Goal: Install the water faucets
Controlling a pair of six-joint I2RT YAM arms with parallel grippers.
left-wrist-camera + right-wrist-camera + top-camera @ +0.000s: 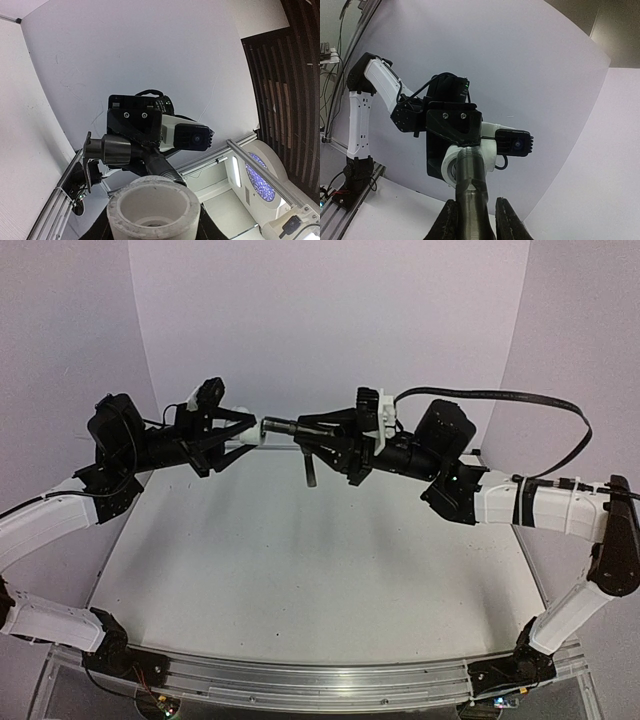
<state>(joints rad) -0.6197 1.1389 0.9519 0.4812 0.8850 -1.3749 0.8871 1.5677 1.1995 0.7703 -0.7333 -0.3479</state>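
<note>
Top cam first: both arms are raised well above the table [300, 570] and meet nose to nose near the back wall. The left gripper [230, 436] is pinching the white fitting [247, 438], and the right gripper [305, 430] is clamped on the dark tap [280, 427], w/ its lever [310, 470] hanging straight down. Tube end and fitting look touching or just abt, can't tell if it's started going in. Imo they're held in mid-air so each arm can tweak the angle freely, nothing on the table to brace against anyway. Left wrist cam: the fitting [154, 206] fills the bottom of the frame, open bore facing out at the tap [116, 149], which sits a bit up and left of the bore, so prob not lined up yet. Own fingers show on both sides of the fitting, so it's obv gripped. Right wrist cam: both fingers [449, 221] are closed on the tap tube [470, 186], one each side, and the tube points straight at the fitting [489, 150] in the other gripper. Gripping low on the tube leaves the tip free to enter. Next bit needs a straight push along the tube axis; any tilt and I'd guess it jams on the rim.
</note>
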